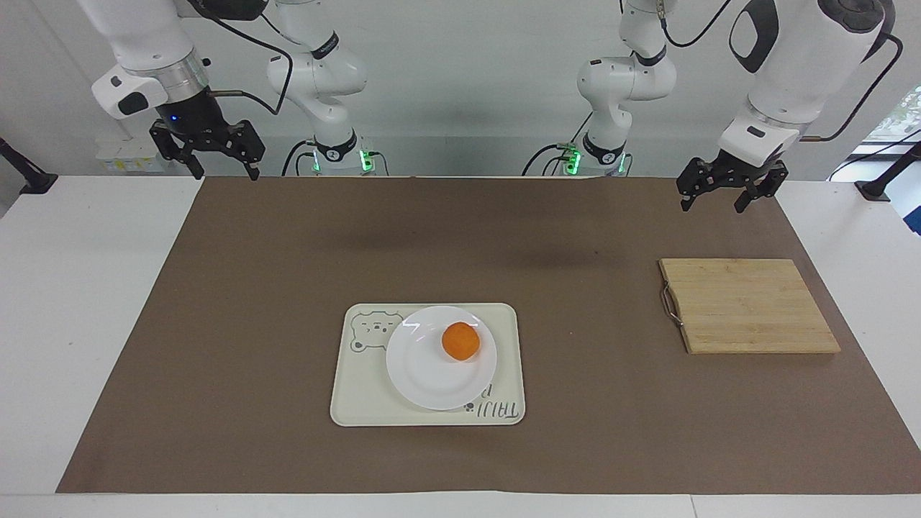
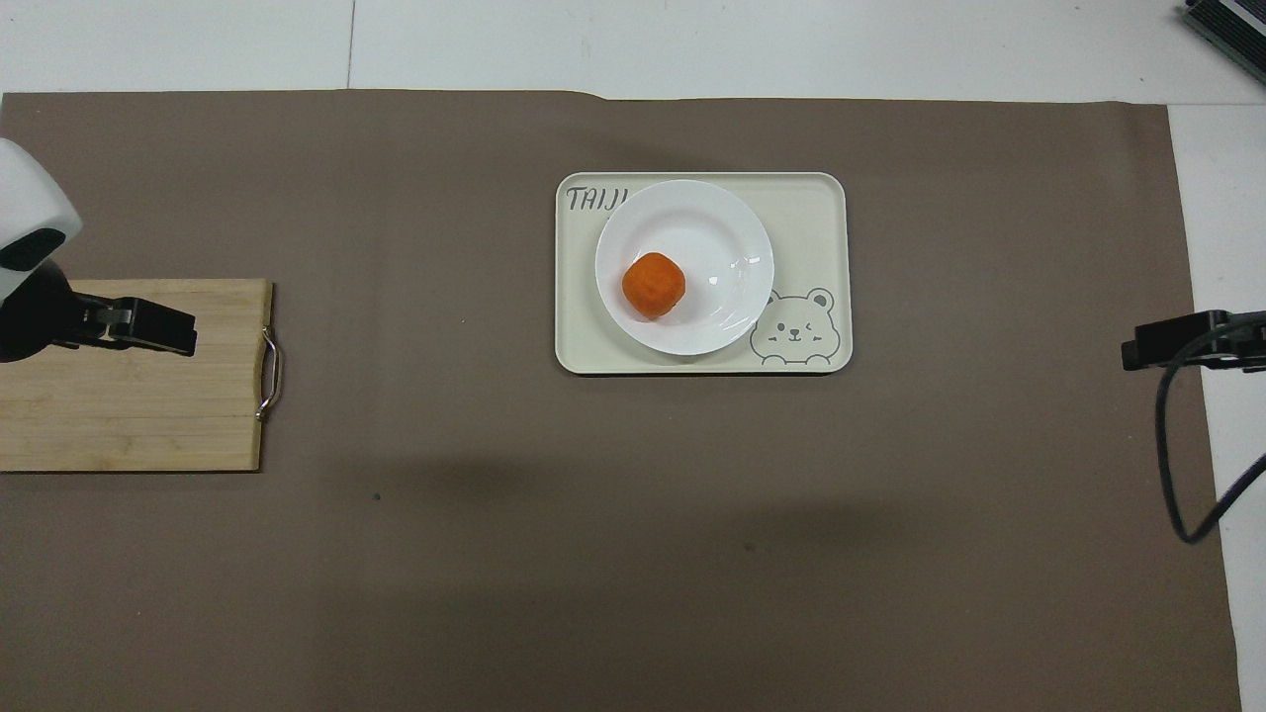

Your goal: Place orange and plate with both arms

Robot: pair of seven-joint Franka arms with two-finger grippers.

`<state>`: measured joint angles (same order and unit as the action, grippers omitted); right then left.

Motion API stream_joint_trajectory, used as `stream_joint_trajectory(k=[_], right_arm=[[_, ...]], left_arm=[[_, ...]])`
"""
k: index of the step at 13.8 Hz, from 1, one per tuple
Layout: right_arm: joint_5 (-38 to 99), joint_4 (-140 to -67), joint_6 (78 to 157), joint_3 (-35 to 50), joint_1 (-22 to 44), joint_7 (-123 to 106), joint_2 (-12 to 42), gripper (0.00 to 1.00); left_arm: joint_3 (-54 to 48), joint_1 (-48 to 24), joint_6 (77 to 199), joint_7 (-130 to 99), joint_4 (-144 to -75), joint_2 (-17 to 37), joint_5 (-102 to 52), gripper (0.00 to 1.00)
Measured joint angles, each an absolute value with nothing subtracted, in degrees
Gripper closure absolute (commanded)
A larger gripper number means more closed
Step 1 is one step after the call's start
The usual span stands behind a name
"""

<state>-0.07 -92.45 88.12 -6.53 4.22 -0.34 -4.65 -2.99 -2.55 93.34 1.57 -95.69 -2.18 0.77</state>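
Observation:
The orange [image 1: 460, 341] lies in the white plate [image 1: 424, 381], off its centre on the side nearer the robots. The plate sits on a cream bear tray [image 1: 357, 404] at mid-table. In the overhead view the orange [image 2: 653, 285] and plate [image 2: 714, 220] show clearly. My right gripper [image 1: 224, 173] is open and empty, high over the middle of the mat's edge at the right arm's end; its tip shows in the overhead view [image 2: 1147, 351]. My left gripper [image 1: 711, 206] is open and empty, up in the air by the cutting board; in the overhead view it [image 2: 163, 334] covers part of the board.
A bamboo cutting board [image 1: 748, 306] with a metal handle lies at the left arm's end of the table. A brown mat [image 1: 288, 252] covers most of the white table. The tray [image 2: 816, 213] carries a bear drawing and lettering.

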Motion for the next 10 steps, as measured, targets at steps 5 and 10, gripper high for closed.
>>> stream_joint_trajectory(k=[5, 10], right_arm=[[-0.22, -92.30, 88.12, -6.46, 4.25, -1.78, -5.39, 0.00], [-1.91, -90.89, 87.58, -6.35, 4.48, -4.03, -4.21, 0.00]], left_arm=[[-2.99, -2.55, 93.34, 1.57, -95.69, -2.17, 0.77, 0.00], [-2.99, -2.55, 93.34, 1.57, -95.69, -2.17, 0.77, 0.00]])
